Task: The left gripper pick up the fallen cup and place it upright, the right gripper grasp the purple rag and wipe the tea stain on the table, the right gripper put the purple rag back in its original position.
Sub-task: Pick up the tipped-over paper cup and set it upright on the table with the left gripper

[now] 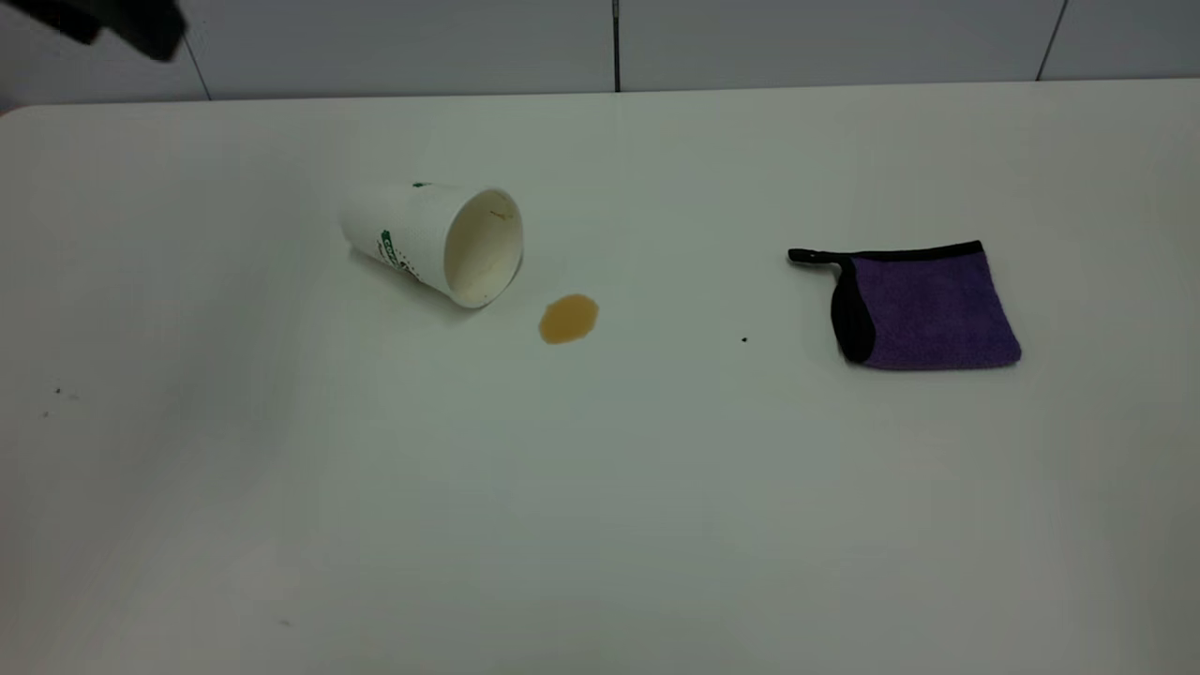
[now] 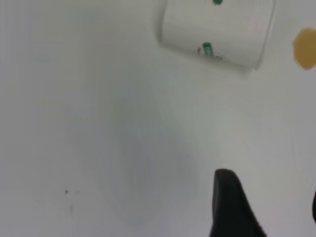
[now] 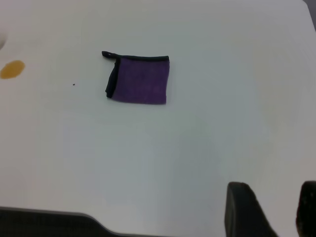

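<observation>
The white paper cup lies on its side left of the table's middle, its stained mouth turned toward the tea stain. The amber tea stain sits just beside the mouth. The purple rag lies flat at the right, its black loop tab pointing left. A dark part of the left arm shows at the far left corner. In the left wrist view my left gripper is open and empty, well short of the cup and the stain. In the right wrist view my right gripper is open and empty, far from the rag.
The white table has a tiny black speck between stain and rag, and faint specks at the left. A panelled wall runs behind the far edge. The table's near edge shows in the right wrist view.
</observation>
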{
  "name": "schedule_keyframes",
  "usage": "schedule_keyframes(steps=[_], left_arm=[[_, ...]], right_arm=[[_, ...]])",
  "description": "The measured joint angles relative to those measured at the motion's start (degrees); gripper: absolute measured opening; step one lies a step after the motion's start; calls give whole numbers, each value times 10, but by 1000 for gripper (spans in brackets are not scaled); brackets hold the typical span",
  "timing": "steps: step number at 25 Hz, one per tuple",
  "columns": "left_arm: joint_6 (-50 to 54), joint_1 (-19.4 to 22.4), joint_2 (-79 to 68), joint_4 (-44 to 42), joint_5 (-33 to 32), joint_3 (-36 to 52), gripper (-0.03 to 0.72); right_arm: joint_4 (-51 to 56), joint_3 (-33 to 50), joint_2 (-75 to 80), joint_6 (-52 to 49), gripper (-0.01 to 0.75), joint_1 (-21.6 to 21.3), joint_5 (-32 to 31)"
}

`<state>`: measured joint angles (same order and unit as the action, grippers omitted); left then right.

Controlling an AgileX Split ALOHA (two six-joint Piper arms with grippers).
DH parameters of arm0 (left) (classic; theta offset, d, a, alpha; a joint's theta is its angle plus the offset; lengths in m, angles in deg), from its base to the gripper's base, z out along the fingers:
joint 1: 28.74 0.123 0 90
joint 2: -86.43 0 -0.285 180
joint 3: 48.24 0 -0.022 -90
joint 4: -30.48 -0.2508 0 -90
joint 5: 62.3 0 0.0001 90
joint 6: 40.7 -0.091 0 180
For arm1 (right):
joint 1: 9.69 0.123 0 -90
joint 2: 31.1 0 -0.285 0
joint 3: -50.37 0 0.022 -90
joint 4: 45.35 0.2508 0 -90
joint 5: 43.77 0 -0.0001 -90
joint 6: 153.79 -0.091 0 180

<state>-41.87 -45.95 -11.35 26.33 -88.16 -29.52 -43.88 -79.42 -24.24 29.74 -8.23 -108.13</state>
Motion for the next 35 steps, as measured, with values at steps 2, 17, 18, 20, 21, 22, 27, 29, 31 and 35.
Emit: schedule_keyframes(steps=[2,17,18,20,21,22,27,29,31,35], left_arm=[[1,-21,-47,0,0,-40,433],[139,-159,-372,-186,-154,-402,433],[155,-168,-388,-206,-167,-421,433],[187,-184,-414,-253,-187,-451,433],[206,-192,-427,-273,-194,-460,433],[226,-198,-436,-297,-198,-465,433],[320,-210,-487,-391,-202,-469,433],[348,-210,-505,-416,-202,-470,433],[368,-210,-520,-442,-202,-470,433],[396,-210,-541,-468,-194,-470,433]], right_arm=[[0,0,0,0,299,0,0],[0,0,0,0,299,0,0],[0,0,0,0,299,0,0],[0,0,0,0,299,0,0],[0,0,0,0,299,0,0],[0,0,0,0,299,0,0],[0,0,0,0,299,0,0],[0,0,0,0,299,0,0],[0,0,0,0,299,0,0],[0,0,0,0,299,0,0]])
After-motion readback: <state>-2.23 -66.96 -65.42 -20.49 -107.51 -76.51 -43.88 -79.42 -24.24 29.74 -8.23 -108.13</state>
